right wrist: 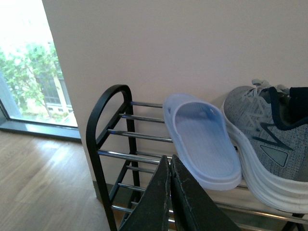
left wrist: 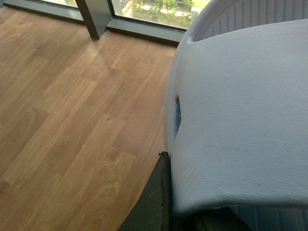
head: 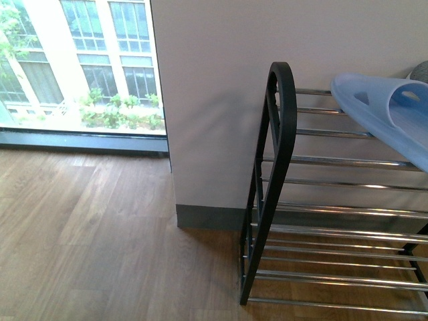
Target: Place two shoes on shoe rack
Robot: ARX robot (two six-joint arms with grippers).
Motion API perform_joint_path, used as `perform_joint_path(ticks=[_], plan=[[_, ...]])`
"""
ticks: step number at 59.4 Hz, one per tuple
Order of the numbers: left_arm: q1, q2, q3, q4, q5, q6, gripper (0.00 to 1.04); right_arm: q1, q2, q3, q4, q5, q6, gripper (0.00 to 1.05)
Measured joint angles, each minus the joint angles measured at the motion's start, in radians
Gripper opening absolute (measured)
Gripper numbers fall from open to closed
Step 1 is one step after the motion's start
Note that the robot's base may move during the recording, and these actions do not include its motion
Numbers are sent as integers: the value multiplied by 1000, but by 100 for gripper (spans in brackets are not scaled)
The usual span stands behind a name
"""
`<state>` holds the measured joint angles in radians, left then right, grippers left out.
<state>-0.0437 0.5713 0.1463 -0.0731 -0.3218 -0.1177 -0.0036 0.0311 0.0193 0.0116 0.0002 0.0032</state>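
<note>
A pale blue slide [left wrist: 240, 120] fills much of the left wrist view, hanging above the wooden floor. My left gripper [left wrist: 168, 166] is shut on it; only one dark finger [left wrist: 156, 202] shows beside its edge. Another pale blue slide [right wrist: 204, 142] lies on the top tier of the shoe rack [right wrist: 103, 154], next to a grey knit sneaker [right wrist: 267, 139] with a white sole. My right gripper [right wrist: 169, 161] is shut with nothing in it, in front of the rack and below the slide. The front view shows the rack [head: 274, 174] and the resting slide [head: 381, 114]; neither gripper appears there.
The rack stands against a white wall [head: 221, 100], with lower tiers of chrome rods [head: 334, 254]. A large floor-level window [head: 80, 67] lies to the left. Wooden floor [head: 100, 241] stretches in front of the window, left of the rack.
</note>
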Motion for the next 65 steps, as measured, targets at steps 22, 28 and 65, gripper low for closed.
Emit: perform_joint_path(ticks=[22,28,65], plan=[[0,0,0,0,0,0,2,0,-25,0,-8,0,0,1],[0,0,0,0,0,0,2,0,-25,0,-8,0,0,1],[0,0,0,0,-8,0,2,0,-26,0,-9,-3,0,89]])
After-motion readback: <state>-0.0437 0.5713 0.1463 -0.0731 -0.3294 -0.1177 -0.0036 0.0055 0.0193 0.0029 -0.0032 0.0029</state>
